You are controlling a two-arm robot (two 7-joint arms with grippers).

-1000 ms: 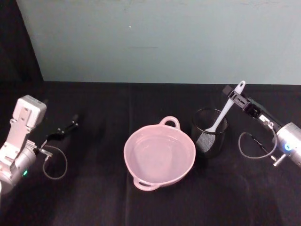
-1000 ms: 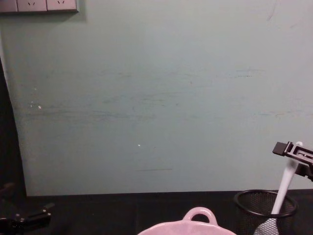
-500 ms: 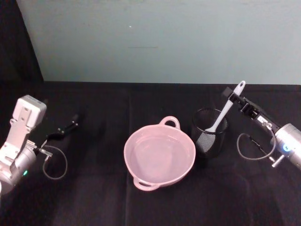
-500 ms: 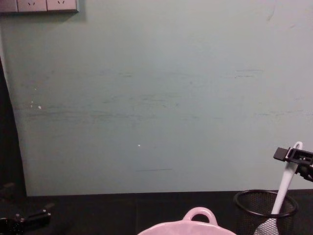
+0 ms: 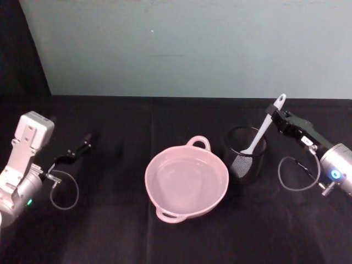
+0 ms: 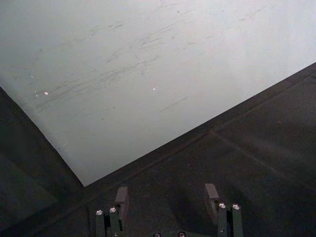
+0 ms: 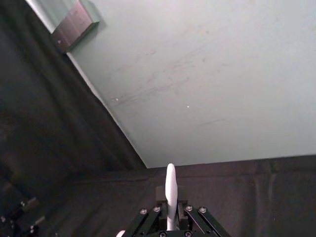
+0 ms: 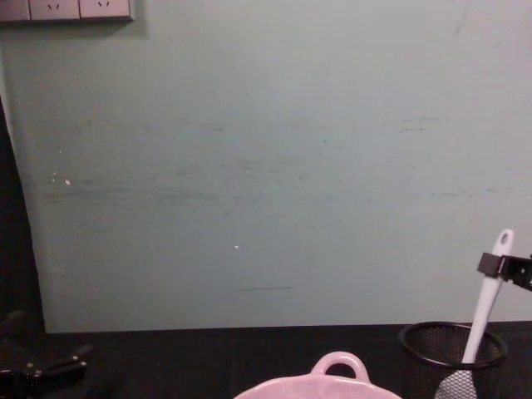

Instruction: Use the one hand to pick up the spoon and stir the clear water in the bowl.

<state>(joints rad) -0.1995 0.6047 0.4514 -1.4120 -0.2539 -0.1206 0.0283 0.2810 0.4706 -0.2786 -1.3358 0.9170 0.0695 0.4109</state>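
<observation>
The right gripper has jaws clenched on the spoon standing in the mesh cup right of the bowl; the left gripper rests far left, jaws released.

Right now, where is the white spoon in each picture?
Head view: spoon leans out of the mesh cup, right of the pink bowl, with the right tool on its handle.
Chest view: spoon low at the right edge, standing in the cup.
Right wrist view: spoon sticks out of the right tool's grip, in front of the wall.
Left wrist view: the open left tool over black cloth.
Shared landmark: the pale green wall.
</observation>
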